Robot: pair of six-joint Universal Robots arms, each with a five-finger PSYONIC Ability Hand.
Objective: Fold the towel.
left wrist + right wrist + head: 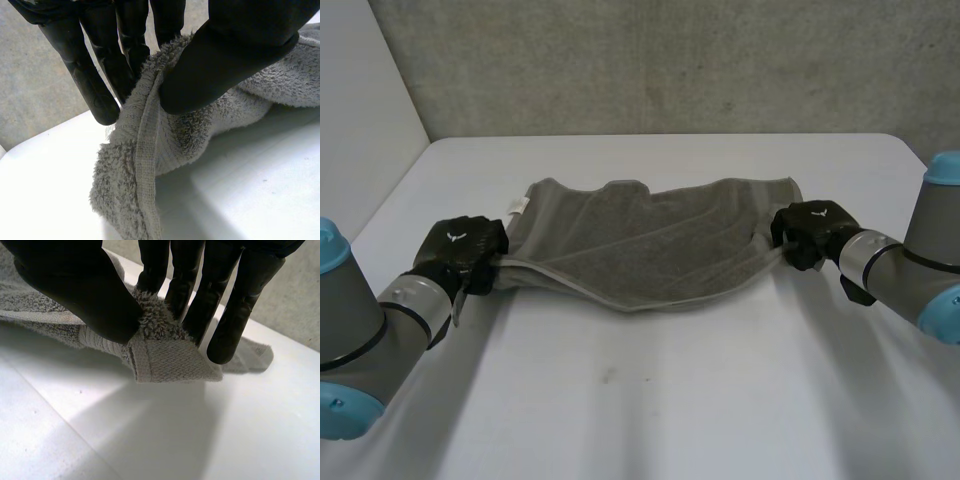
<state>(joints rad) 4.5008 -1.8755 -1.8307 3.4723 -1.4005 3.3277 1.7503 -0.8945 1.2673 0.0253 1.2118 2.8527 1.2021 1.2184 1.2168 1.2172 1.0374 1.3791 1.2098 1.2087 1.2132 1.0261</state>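
Note:
A grey towel lies spread across the middle of the white table, its near edge lifted at both ends. My left hand pinches the towel's near left corner; in the left wrist view the thumb presses the cloth against the fingers. At the towel's near right corner my right hand has its thumb clamping the hemmed corner against the fingers. Between the two hands the near edge sags toward the table.
A grey wall stands behind the table's far edge. Bare white tabletop stretches in front of the towel. A small white label sticks out at the towel's far left corner.

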